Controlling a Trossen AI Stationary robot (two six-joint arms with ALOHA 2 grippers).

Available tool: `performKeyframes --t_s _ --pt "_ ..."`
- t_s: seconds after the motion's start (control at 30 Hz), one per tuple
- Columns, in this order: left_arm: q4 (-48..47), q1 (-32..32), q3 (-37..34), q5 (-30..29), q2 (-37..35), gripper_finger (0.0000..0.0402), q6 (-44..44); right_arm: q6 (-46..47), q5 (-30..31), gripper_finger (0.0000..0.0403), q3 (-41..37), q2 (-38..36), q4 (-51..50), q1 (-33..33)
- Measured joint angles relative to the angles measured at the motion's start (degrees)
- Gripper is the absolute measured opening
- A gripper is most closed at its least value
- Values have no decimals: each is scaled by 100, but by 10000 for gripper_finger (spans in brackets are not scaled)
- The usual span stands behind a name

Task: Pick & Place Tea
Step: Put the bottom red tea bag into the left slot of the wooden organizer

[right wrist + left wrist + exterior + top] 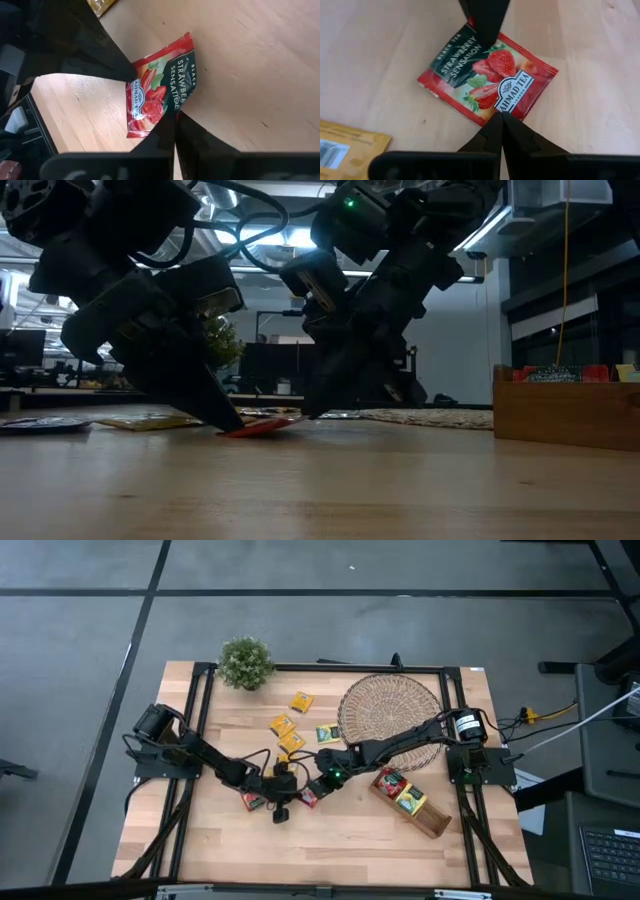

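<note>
While both closed grippers pinch opposite edges of the red strawberry tea sachet (490, 75), left gripper (501, 116) and right gripper (175, 114), a yellow sachet (345, 147) lies near, bare table (340, 840) ahead.

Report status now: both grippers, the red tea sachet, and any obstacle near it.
Left gripper shut, tip on red strawberry sachet. Right gripper shut on same sachet's edge. Sachet on table. Yellow sachet beside, not blocking.

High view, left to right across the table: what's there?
Left arm base → plant → yellow sachets → left hand → right hand → woven mat → wooden tray → right arm base.
</note>
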Motion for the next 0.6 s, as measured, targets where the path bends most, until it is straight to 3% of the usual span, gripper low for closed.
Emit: performKeyframes --t_s 0.23,0.4,0.6 --pt "-515 -2 -3 349 -388 20 184 -409 26 5 9 0 108 2" --pt "-1504 -13 -33 665 -1107 40 438 -786 -28 4 7 -29 102 0" --pt "-2418 -14 -21 538 -2070 51 501 -950 -199 4 247 -233 -17 39"
